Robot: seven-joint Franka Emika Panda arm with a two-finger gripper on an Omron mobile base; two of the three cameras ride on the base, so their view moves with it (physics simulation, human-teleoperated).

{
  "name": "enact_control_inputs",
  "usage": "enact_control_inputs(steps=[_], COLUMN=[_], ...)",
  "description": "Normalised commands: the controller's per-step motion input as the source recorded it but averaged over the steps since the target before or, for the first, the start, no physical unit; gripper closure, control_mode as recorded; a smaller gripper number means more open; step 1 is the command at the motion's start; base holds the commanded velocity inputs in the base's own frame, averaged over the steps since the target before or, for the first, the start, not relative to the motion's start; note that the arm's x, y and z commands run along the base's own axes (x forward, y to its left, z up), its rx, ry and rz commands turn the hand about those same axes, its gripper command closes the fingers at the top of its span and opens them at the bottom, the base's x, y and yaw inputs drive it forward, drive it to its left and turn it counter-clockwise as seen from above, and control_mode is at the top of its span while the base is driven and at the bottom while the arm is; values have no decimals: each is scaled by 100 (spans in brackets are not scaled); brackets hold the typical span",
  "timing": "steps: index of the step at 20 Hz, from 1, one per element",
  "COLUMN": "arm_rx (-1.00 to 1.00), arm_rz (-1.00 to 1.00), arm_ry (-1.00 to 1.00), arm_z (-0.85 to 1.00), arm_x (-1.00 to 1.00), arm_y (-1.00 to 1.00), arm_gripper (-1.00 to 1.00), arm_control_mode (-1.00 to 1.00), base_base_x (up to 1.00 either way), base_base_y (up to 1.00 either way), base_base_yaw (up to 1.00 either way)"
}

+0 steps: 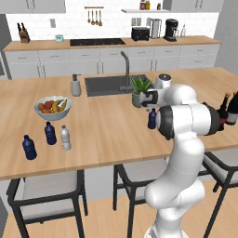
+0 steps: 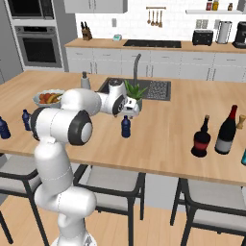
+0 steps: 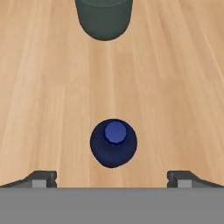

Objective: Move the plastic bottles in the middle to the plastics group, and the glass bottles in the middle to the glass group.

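Above the dark blue bottle [image 3: 113, 143], wide-open gripper [image 3: 113, 178]; bare counter [image 3: 43, 87] all round

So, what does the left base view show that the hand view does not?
Left base view adds: the fruit bowl, the soap dispenser, the plastics group and the clear bottle beside it.
Hand view adds: a straight-down look at the blue cap, centred ahead of the open end effector.
Both share: the dark blue bottle, the plant pot and the wooden counter.
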Motion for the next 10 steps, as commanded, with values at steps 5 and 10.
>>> enact_control_inputs(steps=[5, 10], arm_rx=[0, 0], arm_rz=[0, 1], arm_ry=[0, 0], arm_z=[-7, -39], arm_x=[1, 25], arm_y=[-1, 0], arm_gripper=[-100, -100], arm_control_mode=[-100, -100], base_base_x=[0, 0], base_base_y=[0, 0], base_base_yaw=[0, 0])
